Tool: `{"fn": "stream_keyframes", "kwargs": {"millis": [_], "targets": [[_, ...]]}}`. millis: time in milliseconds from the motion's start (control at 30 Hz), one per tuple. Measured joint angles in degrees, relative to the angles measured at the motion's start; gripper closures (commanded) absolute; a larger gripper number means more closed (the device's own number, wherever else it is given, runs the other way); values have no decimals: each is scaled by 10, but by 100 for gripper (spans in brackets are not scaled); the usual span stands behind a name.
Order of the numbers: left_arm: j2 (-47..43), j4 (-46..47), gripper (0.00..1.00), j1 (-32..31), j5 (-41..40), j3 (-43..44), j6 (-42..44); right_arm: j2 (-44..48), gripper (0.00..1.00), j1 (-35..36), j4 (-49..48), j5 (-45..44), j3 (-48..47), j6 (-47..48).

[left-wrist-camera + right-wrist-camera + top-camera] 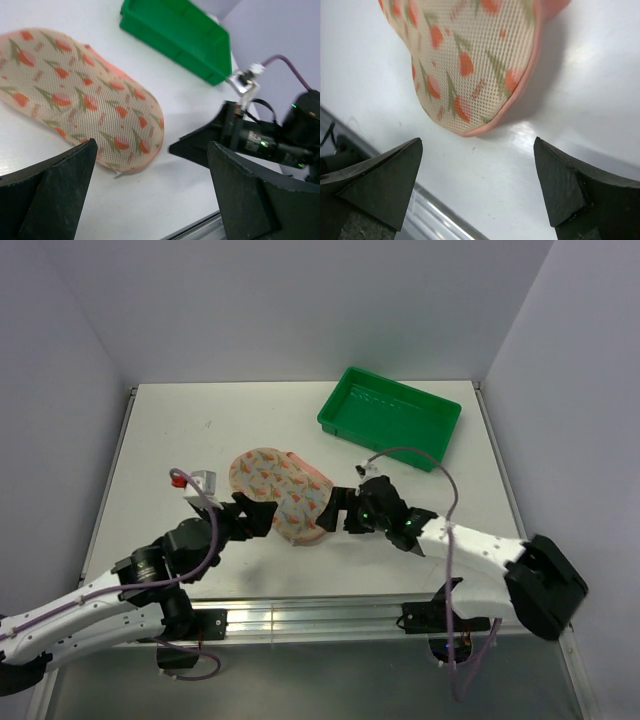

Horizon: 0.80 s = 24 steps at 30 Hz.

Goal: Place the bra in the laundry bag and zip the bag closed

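Observation:
The laundry bag (278,488) lies in the middle of the table, a peach-pink mesh pouch with orange and green marks, its halves folded together. It also shows in the left wrist view (80,97) and the right wrist view (470,55). The bra is not in view. My left gripper (255,514) is open and empty, just left of the bag's near end. My right gripper (335,511) is open and empty, just right of that end. The two grippers face each other across the bag's near tip, neither touching it.
A green plastic tray (390,417) stands at the back right of the table and shows in the left wrist view (175,35). The table's metal front rail (300,615) runs in front of both grippers. A small red-tipped part (180,480) sits on the left arm's cable.

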State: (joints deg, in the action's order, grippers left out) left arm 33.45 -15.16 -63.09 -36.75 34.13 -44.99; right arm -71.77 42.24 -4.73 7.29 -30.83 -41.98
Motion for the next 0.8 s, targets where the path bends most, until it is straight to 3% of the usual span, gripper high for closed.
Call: {"fn": "stream_keyframes", "kwargs": {"millis": [267, 500, 800], "targets": [[-63, -64, 1, 0, -47, 73, 53, 298, 0, 0, 173, -205, -46, 82], [-61, -103, 1, 0, -73, 158, 104, 561, 0, 0, 160, -323, -53, 146], [-63, -110, 1, 0, -89, 163, 138, 596, 0, 0, 149, -386, -30, 168]]}}
